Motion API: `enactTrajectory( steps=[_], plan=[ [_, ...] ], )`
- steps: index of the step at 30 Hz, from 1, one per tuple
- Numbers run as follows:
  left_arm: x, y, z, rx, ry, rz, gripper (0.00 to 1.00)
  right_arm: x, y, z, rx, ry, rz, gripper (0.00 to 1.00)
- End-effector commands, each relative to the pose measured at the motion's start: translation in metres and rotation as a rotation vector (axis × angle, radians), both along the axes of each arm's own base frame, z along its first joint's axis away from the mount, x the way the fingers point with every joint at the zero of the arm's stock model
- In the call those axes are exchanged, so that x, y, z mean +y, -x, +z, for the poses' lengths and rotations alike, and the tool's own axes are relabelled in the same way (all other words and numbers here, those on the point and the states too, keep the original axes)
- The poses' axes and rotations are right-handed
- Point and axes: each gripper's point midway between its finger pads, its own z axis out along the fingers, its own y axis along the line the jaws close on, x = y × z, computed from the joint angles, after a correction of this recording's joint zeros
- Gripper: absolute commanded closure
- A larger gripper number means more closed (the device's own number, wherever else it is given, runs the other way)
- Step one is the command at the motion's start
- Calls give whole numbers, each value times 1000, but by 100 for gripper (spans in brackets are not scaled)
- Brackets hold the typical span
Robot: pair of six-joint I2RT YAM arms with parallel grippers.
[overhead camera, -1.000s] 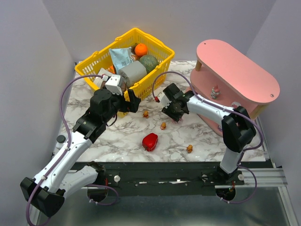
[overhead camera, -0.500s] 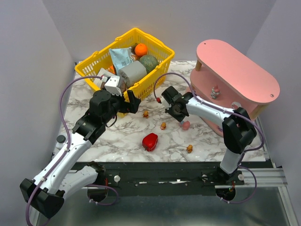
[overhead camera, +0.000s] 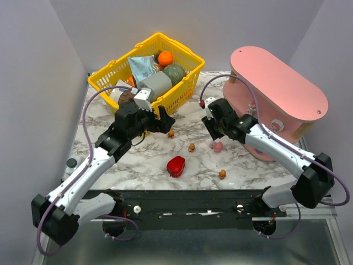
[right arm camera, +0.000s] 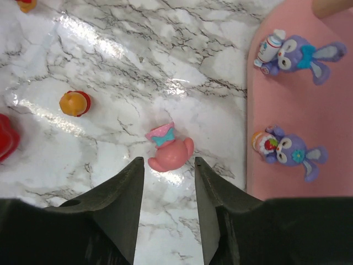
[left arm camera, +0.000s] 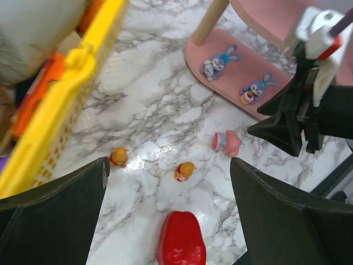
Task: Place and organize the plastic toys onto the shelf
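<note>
Between the moderately parted fingers of the right gripper point(right arm camera: 168, 165), a pink toy point(right arm camera: 168, 152) lies on its side on the marble table point(right arm camera: 110, 55). The jaws hover above it, hold nothing, and do not touch it. Just to the right runs the bottom board of the pink shelf point(right arm camera: 276, 99), where two purple rabbit figurines point(right arm camera: 298, 52) point(right arm camera: 287, 149) already lie. An orange toy point(right arm camera: 74, 103) sits further left on the marble.

The left gripper point(left arm camera: 170, 164) hangs above the middle of the table with its fingers spread wide and empty. Below it are two orange toys point(left arm camera: 185, 171) point(left arm camera: 117, 157) and the red pepper point(left arm camera: 181, 245). The top view shows a third orange toy point(overhead camera: 222, 174) near the front edge, and the yellow basket point(overhead camera: 113, 69) stands behind.

The right gripper is rising away from the pink toy, with the shelf only partly stocked. Next, the right gripper likely moves further away and leaves the figurine on the table.
</note>
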Motion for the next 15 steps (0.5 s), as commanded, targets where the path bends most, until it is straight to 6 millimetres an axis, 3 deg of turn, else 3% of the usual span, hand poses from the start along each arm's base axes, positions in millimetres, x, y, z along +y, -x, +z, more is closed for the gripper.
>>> enactTrajectory(
  steps=[1,8,15],
  plan=[
    [-55,1,-16,77,28,-167,1,-11,6,22,-53,-98,-130,49],
    [-133,-10,-68,283,42,-330,28,-35,23,63,-154,-223,-245,46],
    [-183,-16,-118,422,4,-405,47,-51,38,73,-150,-219,-279,46]
  ],
)
